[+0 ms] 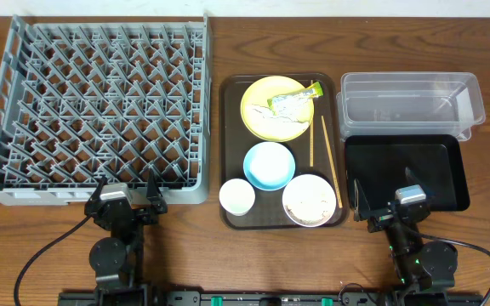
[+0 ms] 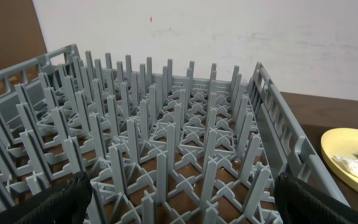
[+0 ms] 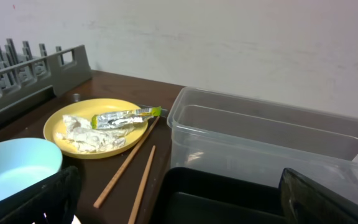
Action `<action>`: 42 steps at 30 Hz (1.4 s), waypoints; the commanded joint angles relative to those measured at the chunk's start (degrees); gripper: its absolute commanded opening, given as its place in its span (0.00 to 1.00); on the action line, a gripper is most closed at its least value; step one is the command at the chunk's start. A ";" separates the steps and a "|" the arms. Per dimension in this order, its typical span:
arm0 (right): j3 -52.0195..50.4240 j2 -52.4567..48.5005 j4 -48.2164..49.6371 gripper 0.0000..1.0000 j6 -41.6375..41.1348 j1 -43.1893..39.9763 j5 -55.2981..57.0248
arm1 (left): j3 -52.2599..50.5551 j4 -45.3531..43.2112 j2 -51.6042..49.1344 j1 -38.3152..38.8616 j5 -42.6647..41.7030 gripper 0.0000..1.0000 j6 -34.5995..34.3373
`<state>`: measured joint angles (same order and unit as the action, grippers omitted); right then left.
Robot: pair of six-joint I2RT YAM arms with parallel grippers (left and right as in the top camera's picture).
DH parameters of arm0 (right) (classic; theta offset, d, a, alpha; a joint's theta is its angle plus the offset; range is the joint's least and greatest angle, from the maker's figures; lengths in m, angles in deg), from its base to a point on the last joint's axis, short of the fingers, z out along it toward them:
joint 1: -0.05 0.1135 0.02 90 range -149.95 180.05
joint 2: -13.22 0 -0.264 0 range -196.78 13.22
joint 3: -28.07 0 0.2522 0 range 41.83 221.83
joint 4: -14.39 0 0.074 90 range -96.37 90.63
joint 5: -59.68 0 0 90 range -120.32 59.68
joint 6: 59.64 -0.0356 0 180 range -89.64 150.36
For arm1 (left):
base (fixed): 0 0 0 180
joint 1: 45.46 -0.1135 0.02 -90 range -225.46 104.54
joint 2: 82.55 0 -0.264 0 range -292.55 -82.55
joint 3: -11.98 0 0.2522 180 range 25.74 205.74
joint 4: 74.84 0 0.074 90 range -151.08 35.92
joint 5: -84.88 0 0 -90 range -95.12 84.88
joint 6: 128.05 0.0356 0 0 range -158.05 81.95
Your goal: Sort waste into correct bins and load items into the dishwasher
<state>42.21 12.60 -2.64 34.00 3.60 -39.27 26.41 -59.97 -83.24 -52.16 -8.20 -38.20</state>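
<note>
Wooden chopsticks (image 1: 331, 161) lengthwise front-to-back, right of plate (image 1: 258, 106).

Tableware and waste in the middle, grey rack (image 1: 92, 110) at left, bins at right.
A green-yellow wrapper (image 1: 296, 98) and crumpled tissue (image 1: 279, 120) lie on the yellow plate (image 1: 258, 96); below it are the blue bowl (image 1: 270, 165), white cup (image 1: 236, 196) and white bowl (image 1: 287, 201) with rice scraps (image 1: 310, 205); the chopsticks (image 1: 327, 157) lie beside. The clear container (image 1: 407, 79) is above the black tray (image 1: 407, 166).

No text or numbers can be read; wrapper (image 3: 126, 116) surface too blurred
</note>
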 commanded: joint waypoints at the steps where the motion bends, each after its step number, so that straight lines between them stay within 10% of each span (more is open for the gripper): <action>1: -0.07 0.24 -0.24 0.99 0.74 -0.15 0.37 | -0.44 2.71 0.42 -0.24 -0.39 0.94 0.33; 31: -0.07 0.24 0.50 0.99 0.74 -0.17 3.41 | -0.44 2.71 -0.31 -0.24 -0.37 0.94 0.33; 42: 0.85 0.22 21.73 0.99 0.68 -0.17 -0.94 | -0.44 2.71 -0.31 -0.24 -0.39 0.94 0.33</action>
<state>42.26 12.57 18.04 34.00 3.60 -38.18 26.52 -59.82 -83.50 -52.16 -8.20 -38.20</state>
